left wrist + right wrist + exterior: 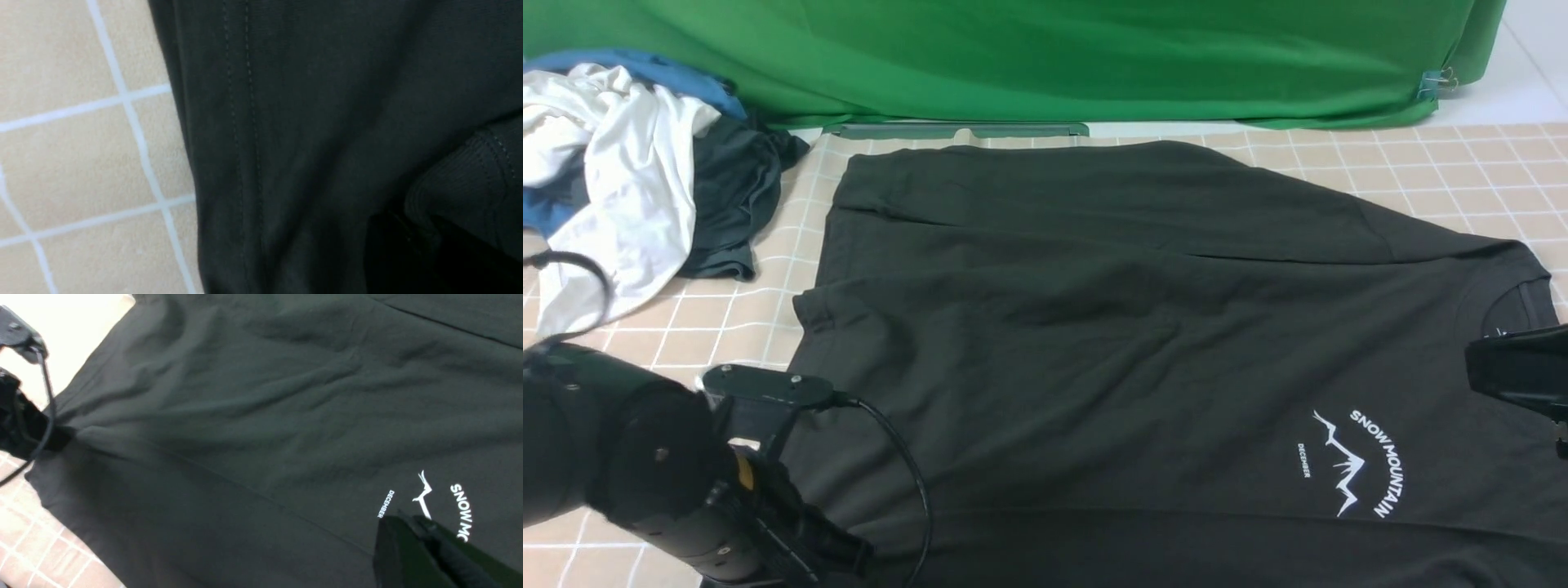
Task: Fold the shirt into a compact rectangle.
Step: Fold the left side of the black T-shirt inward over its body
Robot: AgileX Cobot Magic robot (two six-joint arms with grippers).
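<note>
The black shirt (1094, 327) lies spread on the checked table, with its white mountain print (1360, 461) at the near right and its collar (1515, 306) at the right edge. My left gripper (833, 551) is low at the near left, shut on the shirt's stitched hem edge (245, 122). Cloth bunches at the dark jaws (412, 253), and creases run towards that grip (61, 433). My right gripper (408, 522) hovers shut above the print with nothing seen between its fingers. In the front view it (1482, 367) sits just below the collar.
A pile of clothes lies at the back left: a white garment (621, 171), a dark grey one (735, 196) and a blue one (645, 69). A green backdrop (1054, 57) closes the far side. Bare checked table (1462, 163) shows at the back right.
</note>
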